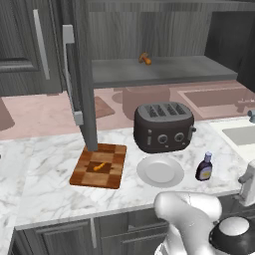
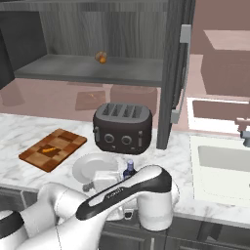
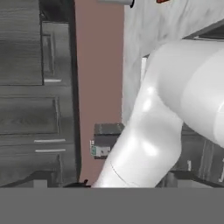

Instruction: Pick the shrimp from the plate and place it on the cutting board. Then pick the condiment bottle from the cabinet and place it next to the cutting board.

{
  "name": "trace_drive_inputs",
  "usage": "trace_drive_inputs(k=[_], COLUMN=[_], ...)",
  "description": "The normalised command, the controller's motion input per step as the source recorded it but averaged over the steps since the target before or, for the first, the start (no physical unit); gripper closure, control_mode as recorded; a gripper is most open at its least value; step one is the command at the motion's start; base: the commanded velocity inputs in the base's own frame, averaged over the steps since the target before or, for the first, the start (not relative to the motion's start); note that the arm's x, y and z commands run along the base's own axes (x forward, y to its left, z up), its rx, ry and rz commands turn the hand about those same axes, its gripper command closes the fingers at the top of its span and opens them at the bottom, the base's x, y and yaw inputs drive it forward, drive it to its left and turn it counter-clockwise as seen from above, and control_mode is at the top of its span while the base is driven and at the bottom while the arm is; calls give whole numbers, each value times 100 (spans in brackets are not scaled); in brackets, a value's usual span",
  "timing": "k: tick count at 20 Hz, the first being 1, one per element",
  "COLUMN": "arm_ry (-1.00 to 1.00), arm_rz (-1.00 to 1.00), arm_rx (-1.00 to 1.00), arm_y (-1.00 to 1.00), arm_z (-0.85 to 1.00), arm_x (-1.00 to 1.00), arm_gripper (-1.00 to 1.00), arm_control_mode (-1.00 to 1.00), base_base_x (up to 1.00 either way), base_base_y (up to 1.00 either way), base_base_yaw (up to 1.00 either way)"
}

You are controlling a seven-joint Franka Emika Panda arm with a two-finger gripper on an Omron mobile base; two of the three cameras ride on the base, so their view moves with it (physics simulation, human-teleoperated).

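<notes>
**Both task items sit on the counter; arm tucked low**

Two things of interest lie on the marble counter [image 1: 45, 174]. The shrimp [image 1: 99, 166], a small curved orange piece, rests near the middle of the checkered cutting board [image 1: 98, 166], which lies flat at the foot of the open cabinet door [image 1: 82, 74]. The condiment bottle [image 1: 204, 167] stands upright on the counter, just to the right of the plate [image 1: 160, 171] and well apart from the board, with the plate between them. From the right base camera the bottle's purple-blue cap and neck [image 2: 129, 168] peek out just behind the arm's white link.

A dark toaster [image 1: 163, 126] stands behind the plate, close to it. Up on the grey shelf of the cabinet [image 1: 159, 69] sits a small orange-brown mushroom-like object [image 1: 145, 59]. A sink [image 1: 241, 134] is set into the counter to the right.

The arm is folded down in front of the counter edge, its white links filling the lower part of both base views. I cannot make out the claw itself anywhere, so the pictures do not let me judge the fingers directly; it stands at its widest spread, and I see nothing held in it. The hand camera looks along dark upper cupboard fronts [image 3: 30, 109] and a pink strip of wall [image 3: 98, 65].
</notes>
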Motion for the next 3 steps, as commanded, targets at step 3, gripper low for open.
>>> trace_drive_inputs(k=[3], arm_ry=[-75], arm_rz=[10], arm_rx=[0], arm_y=[23], arm_z=[-45], arm_x=[-66], arm_gripper=[-100], arm_control_mode=[-100], base_base_x=[0], base_base_y=[0], base_base_yaw=[0])
